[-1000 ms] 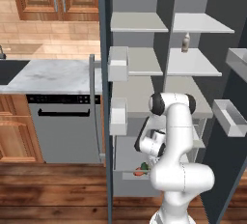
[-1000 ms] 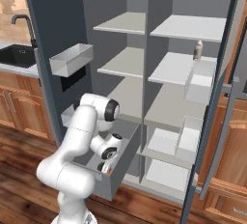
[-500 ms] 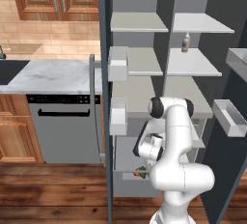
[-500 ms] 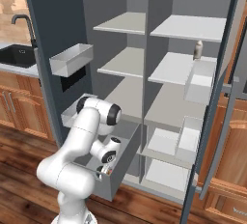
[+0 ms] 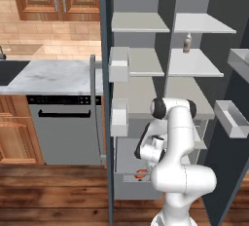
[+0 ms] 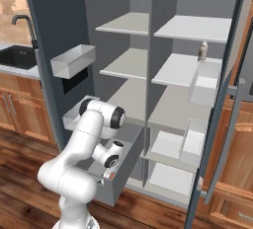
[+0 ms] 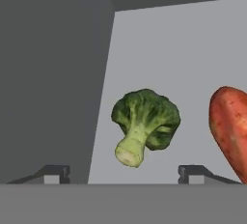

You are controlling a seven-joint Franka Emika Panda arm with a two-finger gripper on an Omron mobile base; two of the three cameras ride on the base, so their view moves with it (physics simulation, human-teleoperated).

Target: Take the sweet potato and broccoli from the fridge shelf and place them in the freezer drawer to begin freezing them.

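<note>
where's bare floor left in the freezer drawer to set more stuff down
In the hand view, bare grey floor of the freezer drawer runs from its left wall to the broccoli, and behind both vegetables. It is crowded on the right, where the sweet potato lies close beside the broccoli.

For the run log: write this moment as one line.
hand: open, empty, inside freezer drawer | broccoli: free, on drawer floor beyond the fingertips | sweet potato: in drawer, beside broccoli | stage: broccoli released

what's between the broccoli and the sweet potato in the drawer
Nothing: in the hand view, bare grey drawer floor separates the broccoli from the sweet potato; they lie apart.
</note>
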